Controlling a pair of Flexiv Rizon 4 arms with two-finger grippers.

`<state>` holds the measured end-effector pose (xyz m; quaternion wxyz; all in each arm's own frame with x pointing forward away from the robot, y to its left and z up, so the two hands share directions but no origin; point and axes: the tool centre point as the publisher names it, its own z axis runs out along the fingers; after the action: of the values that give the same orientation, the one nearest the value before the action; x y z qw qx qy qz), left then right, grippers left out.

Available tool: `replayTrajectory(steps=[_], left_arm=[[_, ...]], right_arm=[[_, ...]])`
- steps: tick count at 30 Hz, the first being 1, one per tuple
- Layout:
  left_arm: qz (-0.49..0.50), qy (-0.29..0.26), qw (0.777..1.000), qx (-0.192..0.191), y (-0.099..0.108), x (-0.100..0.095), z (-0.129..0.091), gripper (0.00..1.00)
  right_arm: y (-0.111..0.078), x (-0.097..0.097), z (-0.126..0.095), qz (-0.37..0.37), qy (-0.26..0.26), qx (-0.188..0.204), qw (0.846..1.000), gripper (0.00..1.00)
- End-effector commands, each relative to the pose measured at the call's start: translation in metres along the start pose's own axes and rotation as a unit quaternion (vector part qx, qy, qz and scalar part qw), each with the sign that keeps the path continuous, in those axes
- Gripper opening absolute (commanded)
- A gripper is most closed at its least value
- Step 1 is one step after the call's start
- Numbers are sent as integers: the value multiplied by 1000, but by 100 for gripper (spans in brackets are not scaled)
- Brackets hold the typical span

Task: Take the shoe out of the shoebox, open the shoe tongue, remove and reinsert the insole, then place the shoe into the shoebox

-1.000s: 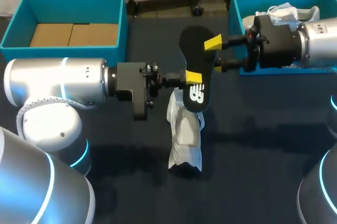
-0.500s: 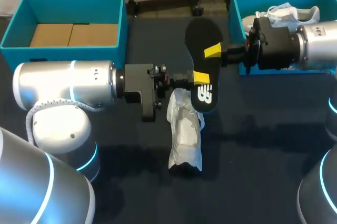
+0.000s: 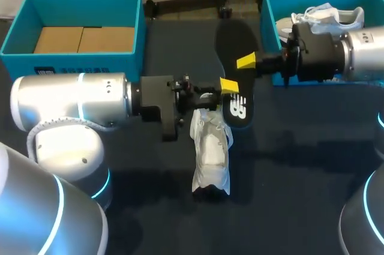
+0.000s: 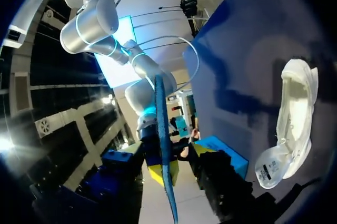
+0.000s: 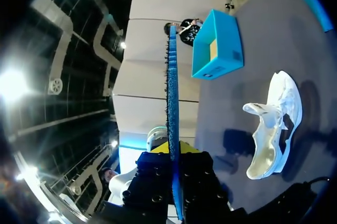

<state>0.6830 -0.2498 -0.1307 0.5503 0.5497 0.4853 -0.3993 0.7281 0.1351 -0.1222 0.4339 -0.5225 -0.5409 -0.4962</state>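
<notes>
Over the middle of the dark worktop [image 3: 300,165], above the white shoe [image 3: 211,147]: black insole [image 3: 231,42], pinched near its printed end by the left gripper [image 3: 228,87] and, seemingly, mid-length by the right gripper [image 3: 247,62]. Feed toe-first into the shoe, slowly.

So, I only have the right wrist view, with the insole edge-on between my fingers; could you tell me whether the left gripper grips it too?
Observer: Yes; the head view shows the left gripper shut on the insole near its logo end, with the right gripper at its middle.
Operator: Thanks. Where is the logo end relative to the shoe?
Observer: From above, it overlaps the shoe's end nearest the left gripper.
Operator: And is the right box empty?
Observer: No, another shoe lies in it.
</notes>
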Motion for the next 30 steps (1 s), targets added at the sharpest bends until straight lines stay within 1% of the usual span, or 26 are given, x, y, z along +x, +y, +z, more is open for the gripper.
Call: replayTrajectory(steps=[1,2,4,8,10,14,17,22,26,29,30], left_arm=[[-13,48,999,5,-1,-7,-30,100],[-21,68,997,15,0,-5,-36,100],[-26,87,996,20,2,-4,-45,100],[-41,126,991,22,7,-3,-58,100],[-45,148,988,28,10,-5,-64,100],[-56,199,977,49,20,-14,-71,100],[-64,229,969,58,28,-21,-73,100],[-60,285,953,86,36,-25,-73,100],[-70,316,941,99,45,-30,-71,100],[-71,351,927,113,52,-35,-69,100],[-71,351,927,113,52,-35,-69,100]], right_arm=[[-3,-7,-6,6,-2,1,1000,0],[-3,-8,-7,9,-3,2,1000,0],[-3,-12,-8,13,-5,3,1000,0],[-3,-18,-10,20,-7,2,1000,0],[-4,-22,-10,23,-6,2,1000,0],[-6,-27,-8,28,-5,3,1000,0],[-7,-31,-7,30,-3,3,1000,0],[-9,-35,-2,30,1,4,1000,0],[-10,-37,2,31,-1,8,999,0],[-10,-40,7,33,0,13,999,0],[-10,-40,7,33,0,13,999,0]])
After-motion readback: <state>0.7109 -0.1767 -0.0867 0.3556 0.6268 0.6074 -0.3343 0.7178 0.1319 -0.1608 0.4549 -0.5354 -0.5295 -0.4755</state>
